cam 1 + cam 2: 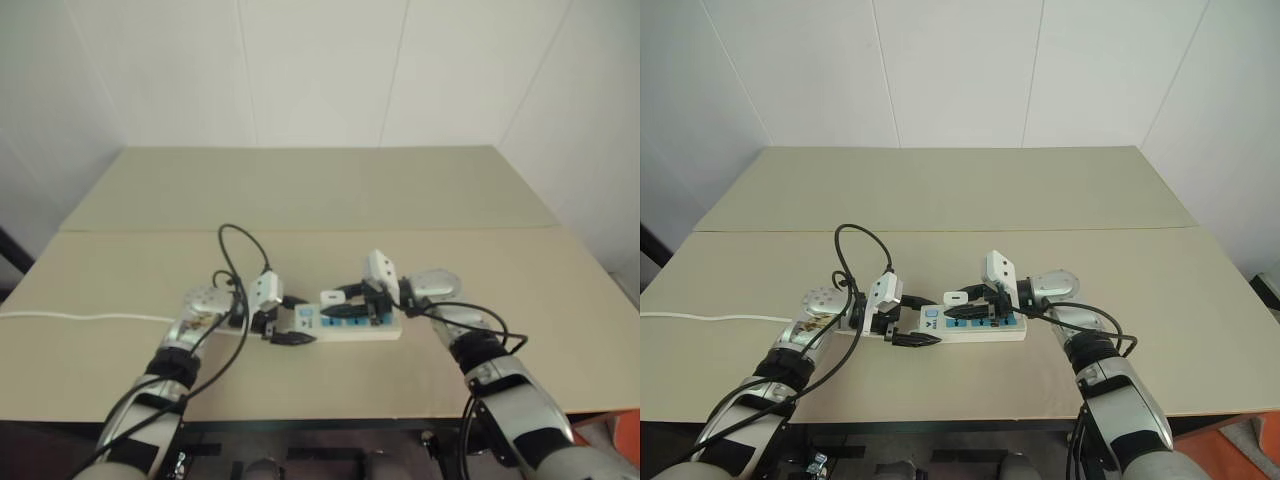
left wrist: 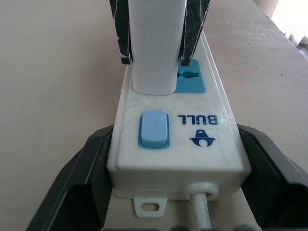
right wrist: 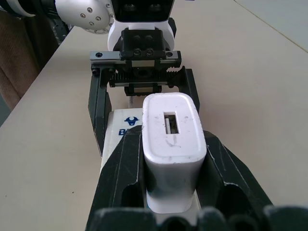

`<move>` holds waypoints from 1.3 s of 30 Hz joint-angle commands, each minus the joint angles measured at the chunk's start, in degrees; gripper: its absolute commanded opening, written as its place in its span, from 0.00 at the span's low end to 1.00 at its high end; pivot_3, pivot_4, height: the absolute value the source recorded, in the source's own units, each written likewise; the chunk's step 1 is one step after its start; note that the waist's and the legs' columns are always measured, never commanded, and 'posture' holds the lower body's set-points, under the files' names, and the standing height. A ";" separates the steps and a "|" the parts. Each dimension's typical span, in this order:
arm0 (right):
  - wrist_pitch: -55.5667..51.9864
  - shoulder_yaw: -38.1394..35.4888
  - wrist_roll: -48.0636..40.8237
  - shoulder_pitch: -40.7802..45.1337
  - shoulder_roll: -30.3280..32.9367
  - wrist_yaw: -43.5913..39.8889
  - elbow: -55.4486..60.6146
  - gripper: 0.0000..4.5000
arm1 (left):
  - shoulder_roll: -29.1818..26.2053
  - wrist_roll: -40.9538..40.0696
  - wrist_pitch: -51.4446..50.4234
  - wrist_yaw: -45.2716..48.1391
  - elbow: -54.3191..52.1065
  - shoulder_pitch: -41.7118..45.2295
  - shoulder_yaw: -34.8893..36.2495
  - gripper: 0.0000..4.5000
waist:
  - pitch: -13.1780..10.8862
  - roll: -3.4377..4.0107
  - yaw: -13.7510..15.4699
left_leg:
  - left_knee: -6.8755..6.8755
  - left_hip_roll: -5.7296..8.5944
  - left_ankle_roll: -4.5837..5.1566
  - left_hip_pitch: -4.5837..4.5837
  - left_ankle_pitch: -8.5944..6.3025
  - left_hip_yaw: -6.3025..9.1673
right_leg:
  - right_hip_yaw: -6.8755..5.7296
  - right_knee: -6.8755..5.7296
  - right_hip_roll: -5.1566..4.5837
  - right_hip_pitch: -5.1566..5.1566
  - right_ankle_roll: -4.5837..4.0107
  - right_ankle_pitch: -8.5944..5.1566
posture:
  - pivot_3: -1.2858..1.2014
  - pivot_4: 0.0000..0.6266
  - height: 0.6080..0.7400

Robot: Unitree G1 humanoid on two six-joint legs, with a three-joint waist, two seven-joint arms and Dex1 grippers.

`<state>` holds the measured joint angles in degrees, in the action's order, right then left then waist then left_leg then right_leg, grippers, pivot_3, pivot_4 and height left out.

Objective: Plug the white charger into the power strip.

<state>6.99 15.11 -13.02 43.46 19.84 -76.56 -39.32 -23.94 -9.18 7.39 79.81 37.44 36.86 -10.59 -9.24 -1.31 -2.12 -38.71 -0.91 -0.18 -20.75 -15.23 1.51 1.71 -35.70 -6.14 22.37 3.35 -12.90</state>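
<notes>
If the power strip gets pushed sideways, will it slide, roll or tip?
The power strip would probably slide, not roll: it is a flat-sided bar lying flat. It looks stiff. The left tool clamping its cord end likely holds it steady.

Beige table [image 1: 940, 190] w/ a seam across the middle, front & back halves. White panelled wall [image 1: 960, 70] behind & at both sides, thin vertical joints. Even, soft light. Orange-red bit [image 1: 1230, 440] below table's near-right edge.

The white charger [image 3: 172, 144] stands upright on the power strip [image 2: 175, 144], beside its blue switch.
</notes>
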 commanded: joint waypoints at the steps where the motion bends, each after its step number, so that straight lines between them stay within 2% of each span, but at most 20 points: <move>1: -2.25 3.99 9.53 -5.13 6.54 1.24 -8.43 0.25 | -3.91 0.72 0.05 1.43 0.46 -0.77 0.89 0.73 | 0.00 0.00 -0.01 | 0.01 0.00 0.00 0.04 0.00 0.00 | 0.00 0.01 0.00 -0.04 0.00 -0.01 | 0.52 0.24 1.00; 14: -3.51 3.52 7.89 -4.32 6.43 1.44 -8.35 0.25 | -3.55 0.58 -0.08 1.37 0.23 -0.97 0.74 0.73 | 0.13 -0.14 -0.02 | 0.06 -0.01 0.00 0.19 -0.01 -0.01 | 0.01 0.03 0.00 -0.14 0.00 -0.03 | 0.52 0.24 1.00; 15: -3.59 3.50 7.74 -4.35 6.39 1.26 -8.01 0.38 | -3.49 0.58 -0.08 1.36 0.25 -0.95 0.71 0.73 | 0.13 -0.13 -0.01 | 0.06 -0.01 0.00 0.19 -0.01 -0.01 | 0.00 0.03 0.00 -0.14 0.00 -0.03 | 0.52 0.24 1.00; 17: -3.89 3.45 7.40 -4.48 6.27 0.63 -7.17 0.46 | -3.37 0.59 -0.07 1.32 0.26 -0.95 0.65 0.73 | 0.16 -0.20 0.11 | 0.06 0.00 0.00 0.17 -0.01 -0.01 | 0.00 0.04 0.00 -0.13 0.00 -0.03 | 0.52 0.24 1.00; 21: -4.12 3.24 7.08 -4.72 6.07 0.05 -5.68 0.75 | -3.23 0.43 -0.20 1.15 0.16 -0.99 0.40 0.73 | 0.63 -0.94 -0.64 | 0.22 -0.05 0.01 0.34 -0.01 -0.04 | 0.01 0.08 0.01 -0.18 -0.08 -0.07 | 0.52 0.24 1.00; 24: -3.76 2.52 7.37 -4.86 5.72 0.09 -5.31 0.97 | -3.13 0.35 -0.21 1.04 0.16 -0.98 0.33 0.73 | 0.66 -0.99 -0.72 | 0.54 -0.06 0.00 0.56 -0.01 -0.07 | 0.07 0.03 0.03 -0.22 -0.13 -0.10 | 0.52 0.24 1.00; 32: -5.19 -0.13 5.71 -4.00 5.15 -0.54 -3.79 0.99 | -2.62 0.20 -0.19 0.77 0.12 -1.10 0.51 0.73 | 0.66 -0.99 -0.64 | 0.63 -0.14 0.00 0.55 -0.01 -0.04 | 0.06 0.02 0.13 -0.17 -0.18 -0.12 | 0.52 0.24 1.00; 34: -5.80 -1.04 5.10 -3.72 5.16 -0.54 -3.01 1.00 | -2.33 -0.08 -0.46 0.39 -0.30 -1.09 0.73 0.89 | 0.65 -0.98 -0.59 | 0.63 -0.13 0.00 0.54 -0.01 -0.03 | 0.06 0.02 0.13 -0.16 -0.18 -0.12 | 0.52 0.24 1.00; 36: -6.02 -1.81 4.69 -3.62 5.36 -0.69 -1.93 1.00 | -2.21 -0.99 -1.68 0.66 -1.65 -1.15 1.22 0.99 | 0.64 -0.97 -0.46 | 0.63 -0.12 0.00 0.51 -0.01 -0.05 | 0.07 0.02 0.13 -0.13 -0.18 -0.12 | 0.52 0.24 1.00; 39: -6.79 -3.31 3.71 -3.75 6.25 -1.42 0.87 1.00 | -2.57 -3.00 -3.91 1.24 -5.69 -1.68 2.41 0.99 | 0.57 -0.92 -0.33 | 0.63 -0.12 0.00 0.44 -0.01 -0.03 | 0.06 0.02 0.13 -0.08 -0.18 -0.13 | 0.52 0.24 1.00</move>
<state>1.45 10.74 -10.47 41.50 25.27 -77.20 -38.94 -25.83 -9.79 4.62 80.51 35.42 35.26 -9.76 -8.67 -2.23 -2.45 -38.08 -1.03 -0.18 -20.34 -15.24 1.47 1.77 -35.67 -6.02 22.33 3.18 -13.03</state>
